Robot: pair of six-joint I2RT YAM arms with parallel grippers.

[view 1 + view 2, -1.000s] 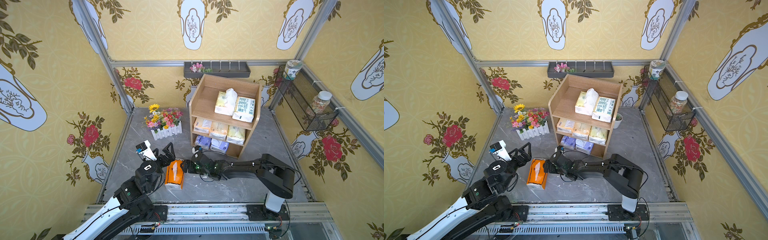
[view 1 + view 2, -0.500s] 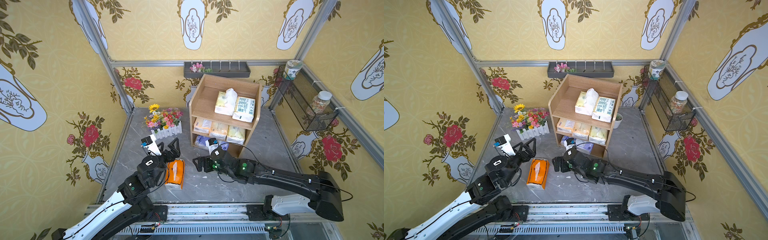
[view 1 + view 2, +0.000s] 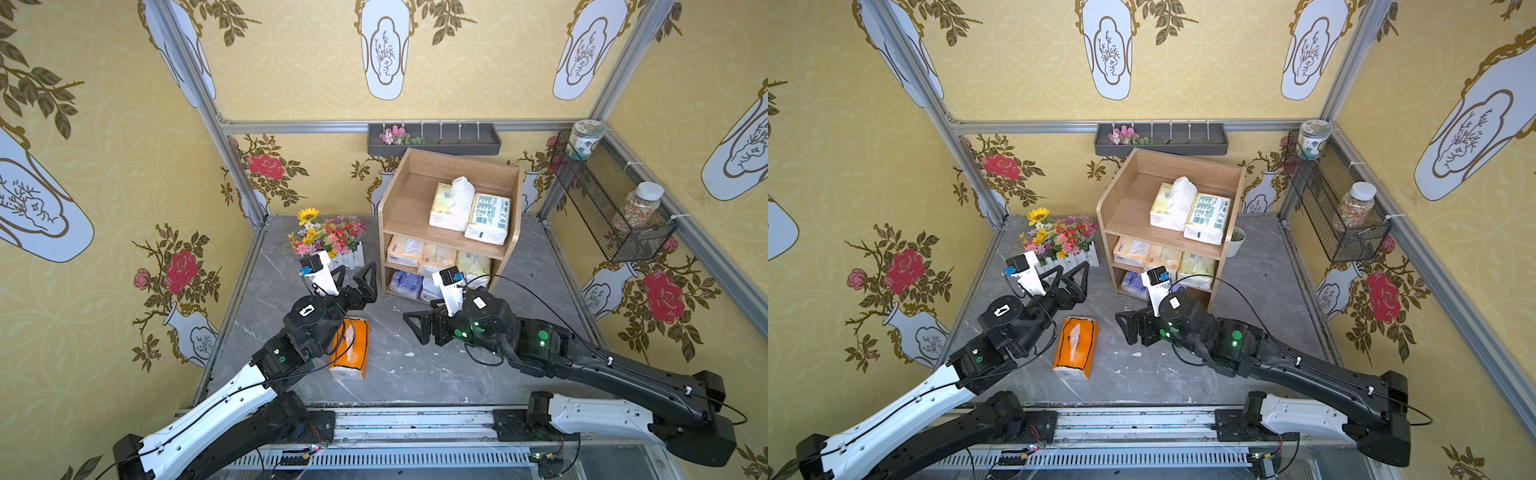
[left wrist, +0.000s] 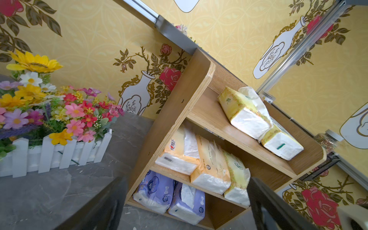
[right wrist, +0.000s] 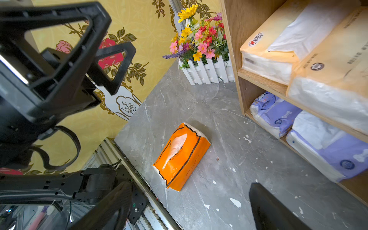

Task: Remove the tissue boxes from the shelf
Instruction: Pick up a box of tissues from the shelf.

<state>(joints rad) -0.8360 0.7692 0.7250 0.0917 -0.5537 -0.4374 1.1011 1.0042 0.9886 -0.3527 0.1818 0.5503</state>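
The light-wood shelf (image 3: 409,203) (image 3: 1133,199) stands at the back of the grey floor. Its top tier holds a cream tissue pack (image 3: 444,208) and a white green-label pack (image 3: 488,216). Three cream packs (image 3: 436,257) (image 4: 209,169) fill the middle tier, and two lavender ones (image 3: 405,282) (image 4: 155,189) (image 5: 328,153) the bottom. An orange pack (image 3: 353,349) (image 3: 1076,347) (image 5: 181,155) lies on the floor, untouched. My left gripper (image 3: 356,272) (image 3: 1072,272) (image 4: 187,179) is open, facing the shelf's lower tiers. My right gripper (image 3: 413,328) (image 3: 1121,328) (image 5: 190,191) is open and empty over the floor, right of the orange pack.
A white-fenced flower box (image 3: 328,241) stands left of the shelf, close to my left gripper. On the back wall hangs a dark grey tray (image 3: 434,139); on the right wall a wire basket (image 3: 611,208) holds jars. A small potted plant (image 3: 1237,239) sits behind the shelf.
Both grippers have left the orange pack, which stays on the floor. The left one rose toward the shelf; the right arm swung back to the right.
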